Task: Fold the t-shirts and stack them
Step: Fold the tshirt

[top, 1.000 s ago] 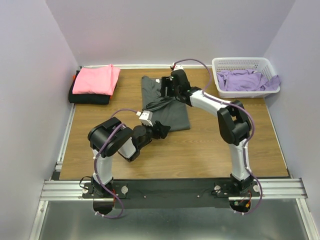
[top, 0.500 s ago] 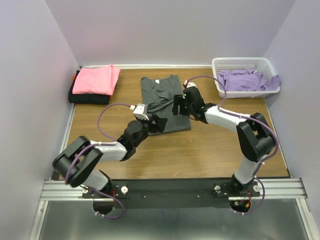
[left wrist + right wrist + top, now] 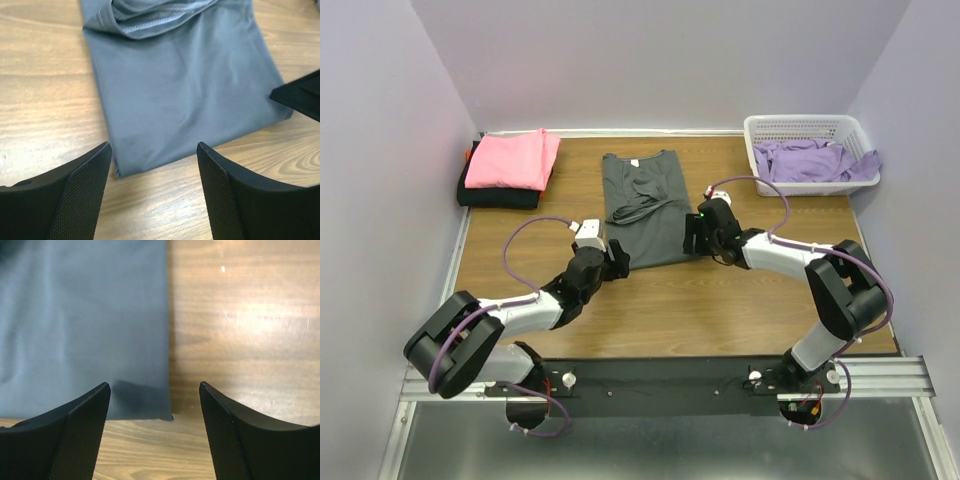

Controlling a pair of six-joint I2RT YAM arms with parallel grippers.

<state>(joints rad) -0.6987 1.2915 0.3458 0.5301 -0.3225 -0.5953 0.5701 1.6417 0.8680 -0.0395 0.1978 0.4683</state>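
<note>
Grey t-shirt (image 3: 655,232), white neck label (image 3: 631,161)

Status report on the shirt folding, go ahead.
Both open and empty: left gripper and right gripper at near corners of grey t-shirt. Shirt flat on table, folded narrow. Nothing in the way.
</note>
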